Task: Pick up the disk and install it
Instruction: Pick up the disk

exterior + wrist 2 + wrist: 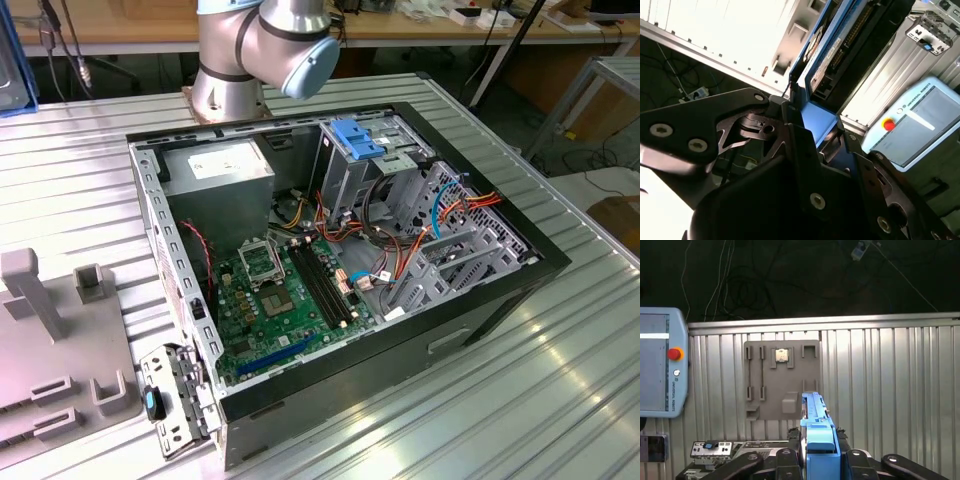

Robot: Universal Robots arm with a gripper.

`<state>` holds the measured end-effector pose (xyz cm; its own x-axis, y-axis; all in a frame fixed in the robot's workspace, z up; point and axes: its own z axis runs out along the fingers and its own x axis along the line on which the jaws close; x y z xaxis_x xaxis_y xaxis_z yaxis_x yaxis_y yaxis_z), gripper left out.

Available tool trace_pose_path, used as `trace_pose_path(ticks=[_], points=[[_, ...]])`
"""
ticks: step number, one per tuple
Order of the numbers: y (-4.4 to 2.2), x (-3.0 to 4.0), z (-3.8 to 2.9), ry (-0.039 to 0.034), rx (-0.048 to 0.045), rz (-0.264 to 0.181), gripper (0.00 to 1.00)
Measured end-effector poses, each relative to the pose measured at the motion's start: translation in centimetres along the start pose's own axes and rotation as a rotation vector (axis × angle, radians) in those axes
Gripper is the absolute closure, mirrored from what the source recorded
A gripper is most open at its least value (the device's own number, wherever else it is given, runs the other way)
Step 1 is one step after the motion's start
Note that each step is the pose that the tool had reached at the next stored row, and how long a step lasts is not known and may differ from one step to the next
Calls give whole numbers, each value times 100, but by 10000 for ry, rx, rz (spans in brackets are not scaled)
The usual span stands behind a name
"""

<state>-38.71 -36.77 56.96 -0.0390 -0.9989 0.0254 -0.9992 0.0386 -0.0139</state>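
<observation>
At the wrist, over the ribbed tabletop (pixel 880 390): the pincer (pixel 817 452) is clamped on the disk (pixel 813 407). The jaws bear on its blue rails, and the disk is seen edge-on in the first wrist view. An open computer case (pixel 340 260) sits mid-tabletop, with the grey drive cage (pixel 400 195) at its far right.

Judgement: the carry wants a centred grip, with the rails square to the cage guides.

Disk label oblique, unreadable. Teach pendant (pixel 660 362) print not transcribed.

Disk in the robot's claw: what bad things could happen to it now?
The gripper pinches the disk by just one end, so it might tilt or slip out. Inside the computer case, loose orange cables lie beside the drive cage, so the disk could snag them.
</observation>
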Motion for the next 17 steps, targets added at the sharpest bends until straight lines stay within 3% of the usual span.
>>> trace_pose_path(ticks=[3,4,6,10,12,17], points=[[-158,-6,2,0,0,-1,63],[-244,-10,2,1,-1,-1,63],[-316,-12,4,0,0,0,63],[-532,-21,7,0,0,0,63],[-707,-27,9,1,-1,-1,63],[-905,-35,11,1,-1,-1,63]])
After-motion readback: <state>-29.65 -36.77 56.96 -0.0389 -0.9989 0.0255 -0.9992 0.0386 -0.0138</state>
